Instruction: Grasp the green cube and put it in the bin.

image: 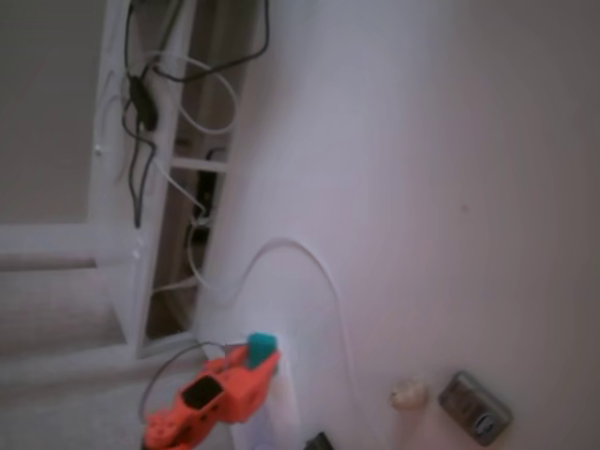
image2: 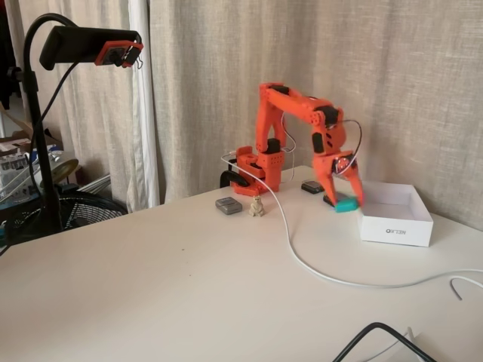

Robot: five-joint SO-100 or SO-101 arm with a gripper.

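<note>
Beige curtains hung behind a broad white table, one of each, in a fixed view. One orange arm stood at the table's far side, bent over and down toward one white bin. One white cable trailed from the arm's base across the tabletop, passing just beside the small items but clear of the bin. A black camera stand rose at the left edge, with a black cable at the near edge. Near the arm's base lay one grey metallic object and, just beside it, one cream lump; both also showed in a fixed view, grey object and lump. One green cube sat pinched between the fingers of the gripper, raised just beside the bin's left wall and outside it. From above, the cube showed at the gripper tip.
</note>
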